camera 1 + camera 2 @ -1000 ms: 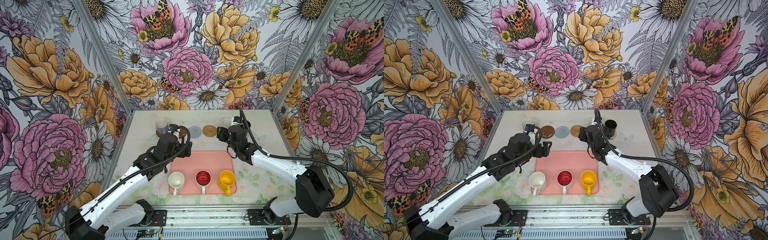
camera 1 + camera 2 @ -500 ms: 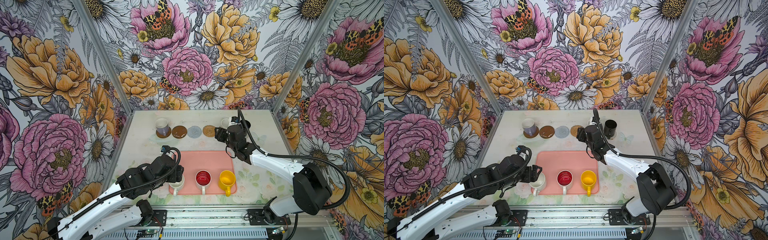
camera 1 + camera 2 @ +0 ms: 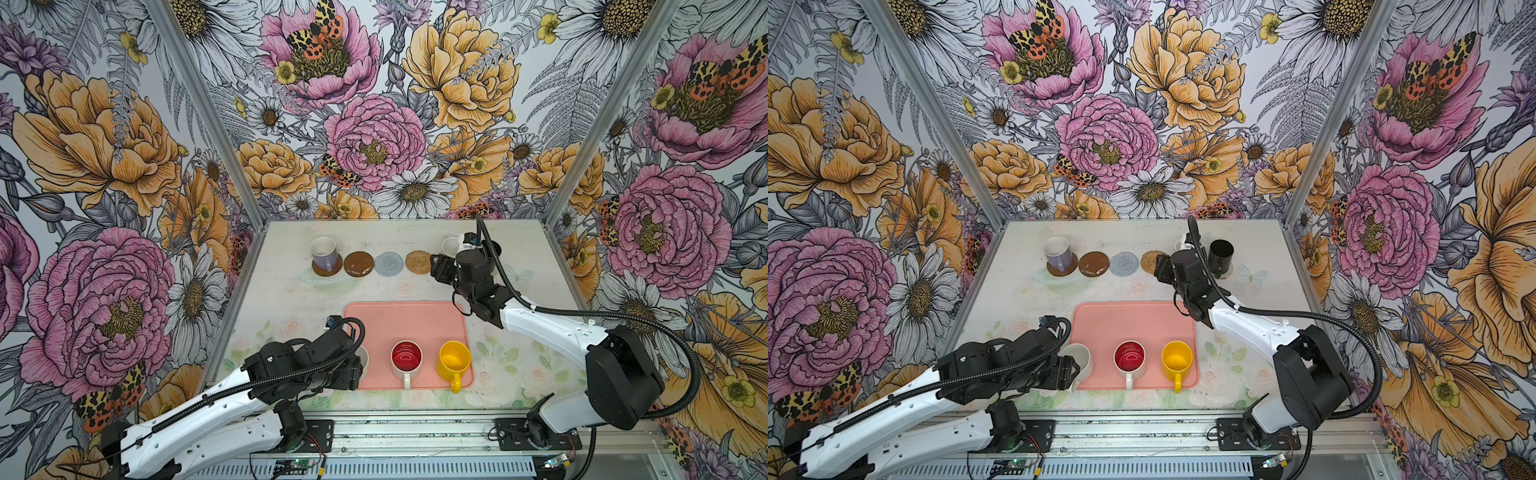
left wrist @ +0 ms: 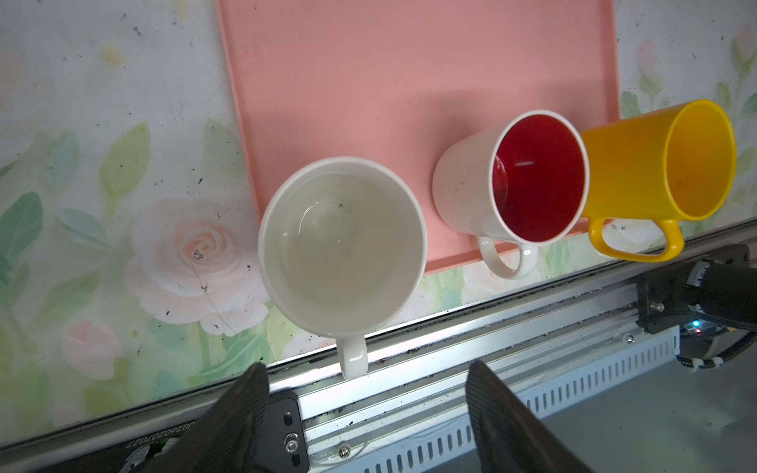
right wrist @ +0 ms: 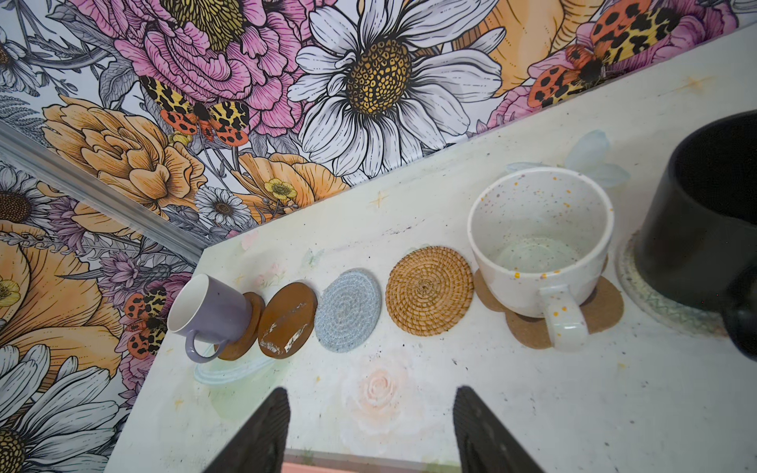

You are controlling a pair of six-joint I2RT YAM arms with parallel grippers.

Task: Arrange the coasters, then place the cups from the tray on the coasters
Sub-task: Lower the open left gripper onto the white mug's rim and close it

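I am holding the left gripper spread open, one finger on each side of the handle of the plain white mug and neither touching it, so nothing is being pinched. The mug is standing upright at the near left corner of the tray. I cannot tell whether its base is sitting fully inside the low rim. Just beside it the red-inside mug is waiting, with the yellow mug beyond.

Further out, the right gripper is hovering open and empty near the coaster row. There the speckled mug is sitting on the paw coaster, the black mug on the pale woven coaster, and the lavender mug on a brown disc. The rattan coaster, the grey-blue coaster and the second brown disc are lying bare.

I am worrying most about the handle. The fingers seem to be reaching only its outer end, so a closing grip could be slipping off, or letting the mug swing once lifted. A low lift could also be catching the tray rim and tipping the mug into its red-inside neighbour. The bare coasters are lying close together, so a sloppy set-down could be shoving one aside — and the right arm is parked right next to that row.
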